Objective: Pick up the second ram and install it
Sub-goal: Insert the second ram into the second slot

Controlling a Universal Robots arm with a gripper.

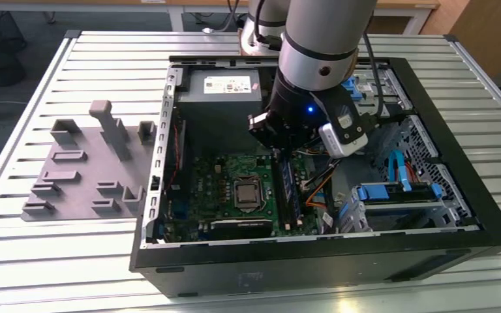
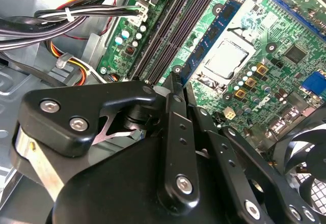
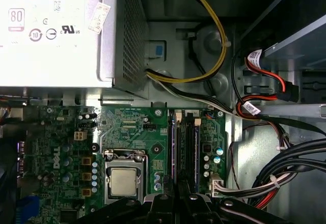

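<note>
1. The second ram [image 2: 216, 30] is a slim, long stick with a blue label strip and black chips, held in the gripper above the green motherboard [image 2: 285, 56], next to the CPU socket [image 2: 226, 61].
2. In the exterior view the second ram [image 1: 288, 195] appears as a thin dark strip just to the exterior view's right of the socket, running along the black memory slots [image 1: 300, 195].
3. It hangs directly below the gripper [image 2: 175, 79], whose black fingers [image 2: 173, 112] hold the far end of the stick.
4. The fingers are nearly shut, gripping the thin stick.
5. Around this lie the open computer case [image 1: 459, 215], the silver power supply [image 3: 56, 30], bundled cables [image 3: 285, 168], and a grey fixture block [image 1: 85, 169] on the slatted table [image 1: 42, 261].
</note>
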